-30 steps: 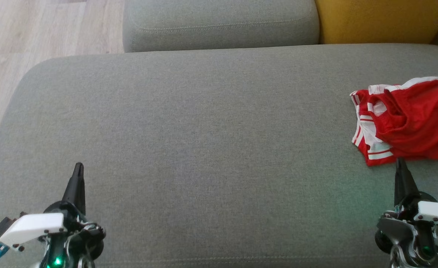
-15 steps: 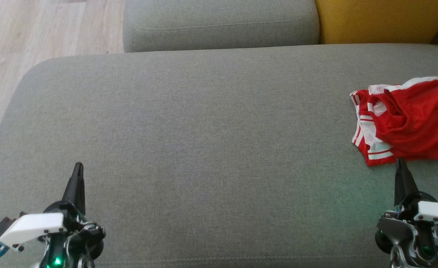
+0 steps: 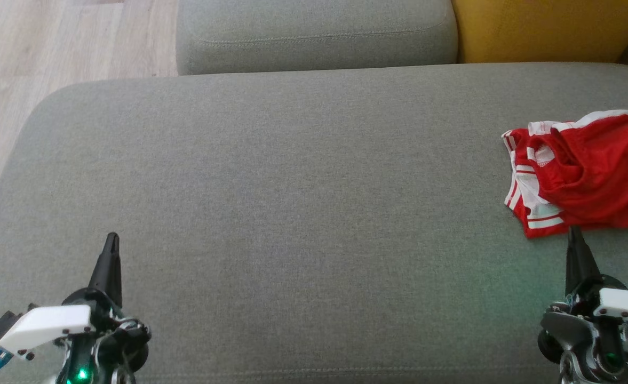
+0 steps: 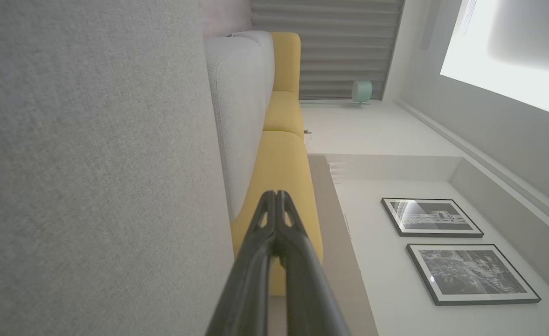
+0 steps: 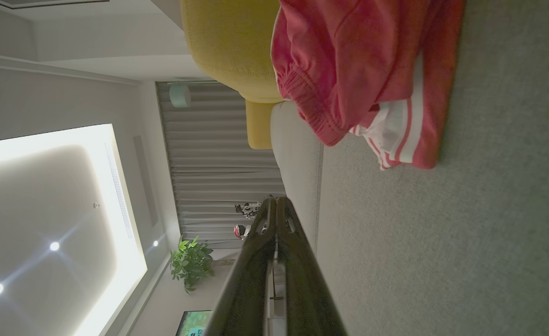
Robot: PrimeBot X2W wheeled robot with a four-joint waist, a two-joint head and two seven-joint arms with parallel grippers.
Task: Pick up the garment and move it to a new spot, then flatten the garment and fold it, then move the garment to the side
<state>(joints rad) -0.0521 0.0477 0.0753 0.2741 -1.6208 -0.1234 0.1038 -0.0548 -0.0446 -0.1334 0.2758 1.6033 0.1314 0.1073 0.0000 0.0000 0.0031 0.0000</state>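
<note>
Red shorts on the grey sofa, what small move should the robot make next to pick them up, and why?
Probably open the right gripper and ease it forward onto the red shorts at their near edge. They lie crumpled on the sofa seat just beyond its shut fingertips, ungripped, while the left gripper sits far across the seat.

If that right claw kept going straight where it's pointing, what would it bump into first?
Probably the crumpled red shorts just ahead of the right gripper; its height above the sofa seat is unclear.
</note>
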